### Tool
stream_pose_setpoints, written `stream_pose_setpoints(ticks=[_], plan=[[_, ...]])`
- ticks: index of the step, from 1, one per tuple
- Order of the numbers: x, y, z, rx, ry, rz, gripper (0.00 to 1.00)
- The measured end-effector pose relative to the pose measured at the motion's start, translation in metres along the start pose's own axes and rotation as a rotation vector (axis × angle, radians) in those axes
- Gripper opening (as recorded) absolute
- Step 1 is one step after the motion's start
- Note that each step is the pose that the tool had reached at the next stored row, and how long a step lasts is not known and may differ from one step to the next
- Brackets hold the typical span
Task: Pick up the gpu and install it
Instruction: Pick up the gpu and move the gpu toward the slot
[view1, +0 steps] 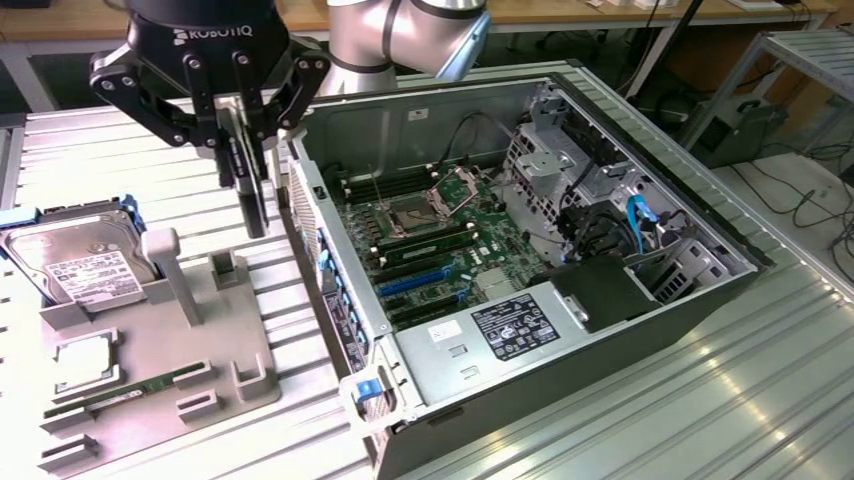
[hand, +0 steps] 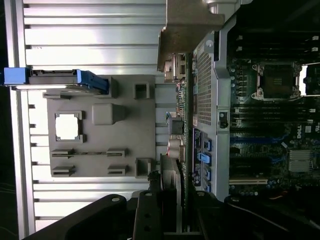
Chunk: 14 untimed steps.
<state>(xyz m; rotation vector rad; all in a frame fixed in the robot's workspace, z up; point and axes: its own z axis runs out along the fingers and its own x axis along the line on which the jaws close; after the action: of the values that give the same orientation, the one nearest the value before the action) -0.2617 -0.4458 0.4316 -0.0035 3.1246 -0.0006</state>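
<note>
Where the gpu (view1: 254, 200) sits: lifted clear, hanging upright and edge-on just beside the outer wall of the open computer case (view1: 330, 262), above the grey fixture (view1: 160, 370).
Claw (view1: 238, 140): clenched on the gpu's upper part, a finger on either face of the card.
Step in hand: pick-up looks complete; the card is not yet over the motherboard (view1: 427, 235), so installing has not begun.
Next move calls for: the card's lower edge squared over the blue expansion slots (view1: 414, 285), then a straight, even press.
Around: a hard drive (view1: 80, 270) in the fixture, all on the slatted metal surface (view1: 747, 380).
</note>
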Motion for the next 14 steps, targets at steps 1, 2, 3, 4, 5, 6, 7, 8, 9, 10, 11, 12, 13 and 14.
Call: stream_pose_setpoints(ticks=[1, 2, 3, 4, 5, 6, 7, 8, 9, 10, 11, 12, 13, 14], plan=[[-0.0003, 0.0000, 0.0000, -0.0001, 0.0000, -0.002, 0.28], [-0.0006, 0.0000, 0.0000, -0.0001, 0.0000, -0.003, 0.28], [-0.0010, 0.0000, 0.0000, -0.0002, 0.0000, -0.003, 0.28], [-0.0014, 0.0000, 0.0000, -0.0001, 0.0000, -0.003, 0.28], [-0.0021, 0.0000, 0.0000, -0.0001, 0.0000, -0.003, 0.28], [-0.0025, 0.0000, 0.0001, -0.0002, 0.0000, -0.003, 0.28], [-0.0030, 0.0000, 0.0001, -0.0002, 0.0000, -0.003, 0.28], [-0.0042, 0.0000, 0.0001, -0.0002, 0.0000, -0.003, 0.28], [-0.0049, 0.0000, 0.0001, -0.0001, 0.0000, -0.003, 0.28], [-0.0057, 0.0000, 0.0001, -0.0002, 0.0000, -0.003, 0.28], [-0.0062, 0.0000, 0.0001, -0.0001, 0.0000, -0.003, 0.28], [-0.0070, 0.0000, 0.0001, -0.0002, 0.0000, -0.003, 0.28], [-0.0075, 0.0000, 0.0002, -0.0002, 0.0000, -0.003, 0.28], [-0.0082, 0.0000, 0.0002, -0.0002, -0.0001, -0.003, 0.28]])
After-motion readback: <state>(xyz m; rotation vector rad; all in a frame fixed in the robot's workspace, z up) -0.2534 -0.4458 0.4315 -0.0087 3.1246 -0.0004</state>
